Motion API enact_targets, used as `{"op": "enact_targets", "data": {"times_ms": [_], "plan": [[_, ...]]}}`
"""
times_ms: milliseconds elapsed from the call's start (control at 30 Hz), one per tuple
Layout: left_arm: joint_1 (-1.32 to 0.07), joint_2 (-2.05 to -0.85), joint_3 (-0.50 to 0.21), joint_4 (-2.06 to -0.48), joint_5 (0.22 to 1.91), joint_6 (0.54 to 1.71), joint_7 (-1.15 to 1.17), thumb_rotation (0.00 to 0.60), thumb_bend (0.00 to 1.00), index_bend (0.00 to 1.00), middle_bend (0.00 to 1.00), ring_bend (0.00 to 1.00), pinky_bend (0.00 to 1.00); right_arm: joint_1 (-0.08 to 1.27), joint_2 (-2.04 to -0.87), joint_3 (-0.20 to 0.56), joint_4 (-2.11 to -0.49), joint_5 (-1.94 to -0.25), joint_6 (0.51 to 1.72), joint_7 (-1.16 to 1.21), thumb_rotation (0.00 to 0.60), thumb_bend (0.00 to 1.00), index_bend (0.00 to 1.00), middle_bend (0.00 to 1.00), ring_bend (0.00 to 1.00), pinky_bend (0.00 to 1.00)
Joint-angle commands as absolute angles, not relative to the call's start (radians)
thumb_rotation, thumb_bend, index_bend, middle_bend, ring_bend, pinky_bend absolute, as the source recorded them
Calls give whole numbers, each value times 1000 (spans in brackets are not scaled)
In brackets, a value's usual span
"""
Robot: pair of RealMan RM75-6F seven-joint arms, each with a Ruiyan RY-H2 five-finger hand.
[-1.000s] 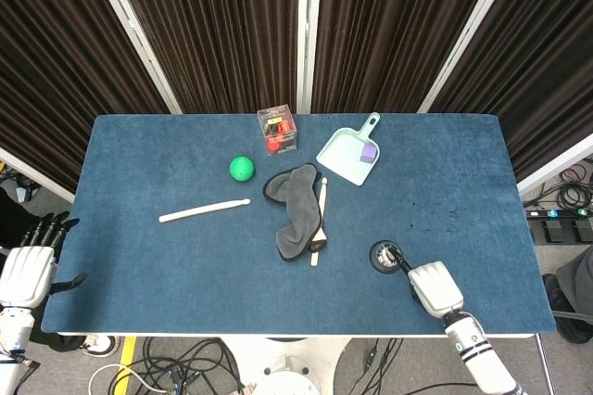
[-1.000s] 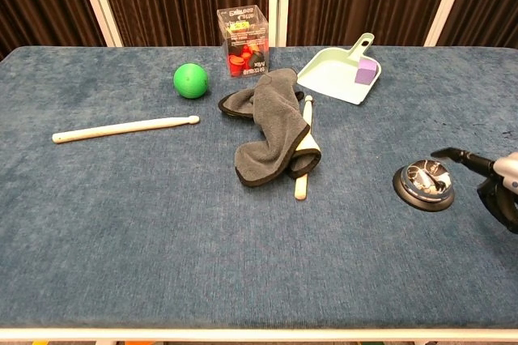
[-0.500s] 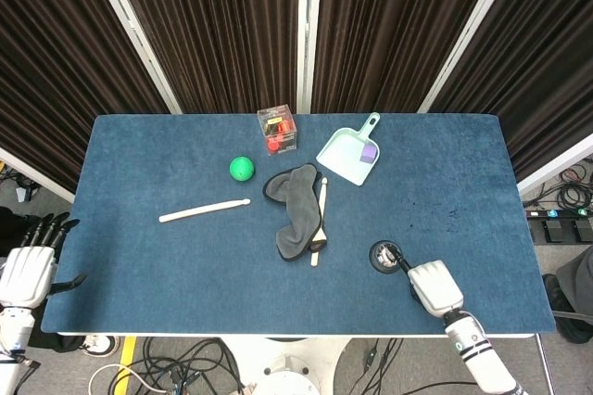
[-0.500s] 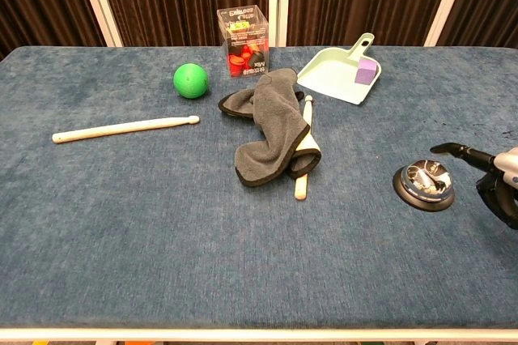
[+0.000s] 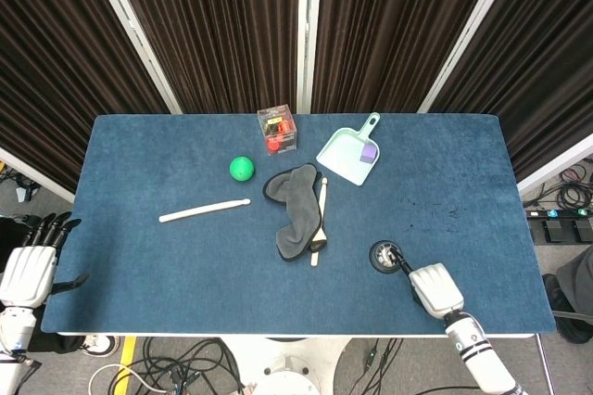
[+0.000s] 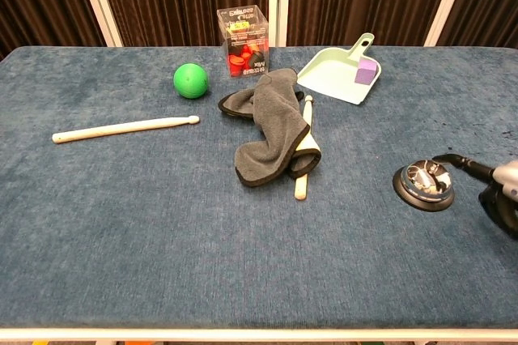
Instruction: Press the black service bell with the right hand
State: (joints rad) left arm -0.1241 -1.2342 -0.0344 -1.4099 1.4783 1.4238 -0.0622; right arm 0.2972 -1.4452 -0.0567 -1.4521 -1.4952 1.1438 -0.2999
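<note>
The black service bell (image 5: 385, 255) with its shiny dome (image 6: 423, 182) sits on the blue table near the front right. My right hand (image 5: 435, 288) lies just right of it and closer to the front edge. One dark finger (image 6: 463, 164) stretches out to the bell's right rim, and the other fingers curl underneath, holding nothing. Whether the tip touches the dome cannot be told. My left hand (image 5: 28, 270) hangs off the table's left front corner, fingers apart and empty.
A grey cloth (image 5: 298, 210) lies over one drumstick (image 6: 303, 159) mid-table, and a second drumstick (image 5: 204, 210) lies to the left. Behind stand a green ball (image 5: 241, 168), a clear box (image 5: 278, 128) and a pale dustpan (image 5: 347, 154) holding a purple block.
My right hand has slipped slightly back toward the front edge, and its outstretched fingertip sits a little lower by the bell's rim. The left hand has not moved.
</note>
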Motion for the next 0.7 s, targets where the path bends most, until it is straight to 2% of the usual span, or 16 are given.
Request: {"op": "enact_targets", "data": {"times_ms": [33,167,233,267,300,333,367,400,467,533,600,700], "plan": [[-125,-1233,-34,-1413,1481,1425,-60,600,89,150,67,13,151,287,-1399,-33,-1500,-1534,1223,-277,600,1000,0,1000,853,826],[-127,-1232,-33,-1424,1485,1426,-48,600,89,150,66,13,151,265,-1337,2,-1542,-1558,1324,-251,600,1000,1,1000,854,826],[-128,-1231,-33,-1431,1487,1426,-42,600,89,150,66,13,151,252,-1316,20,-1544,-1539,1352,-246,600,1000,2,971,817,810],[-129,-1230,-33,-1435,1488,1426,-39,600,89,150,67,13,151,246,-1310,27,-1542,-1523,1357,-245,600,991,3,866,715,743],[-130,-1229,-34,-1441,1489,1427,-34,600,89,150,67,13,151,239,-1297,32,-1542,-1486,1342,-252,600,921,2,670,536,607],[-131,-1228,-34,-1446,1489,1426,-31,600,90,150,67,13,151,238,-1286,34,-1549,-1463,1330,-270,600,810,1,454,347,457],[-132,-1227,-35,-1450,1490,1426,-28,600,90,150,66,13,151,234,-1276,40,-1549,-1440,1327,-303,600,627,0,214,152,269],[-133,-1225,-36,-1455,1491,1427,-24,600,90,150,66,13,151,229,-1271,48,-1558,-1419,1332,-325,600,448,0,58,30,122],[-134,-1224,-36,-1459,1495,1431,-19,600,89,150,67,13,151,221,-1273,59,-1565,-1410,1351,-318,600,234,0,0,0,10],[-133,-1222,-35,-1460,1495,1431,-15,600,89,150,67,13,151,215,-1272,65,-1559,-1414,1368,-306,600,129,0,0,0,0],[-132,-1219,-34,-1463,1492,1430,-15,600,89,150,67,13,151,212,-1274,68,-1556,-1409,1373,-319,600,86,0,0,0,0],[-128,-1219,-34,-1462,1490,1434,-17,600,89,150,66,13,151,212,-1277,69,-1560,-1407,1373,-323,600,82,0,0,0,0]]}}
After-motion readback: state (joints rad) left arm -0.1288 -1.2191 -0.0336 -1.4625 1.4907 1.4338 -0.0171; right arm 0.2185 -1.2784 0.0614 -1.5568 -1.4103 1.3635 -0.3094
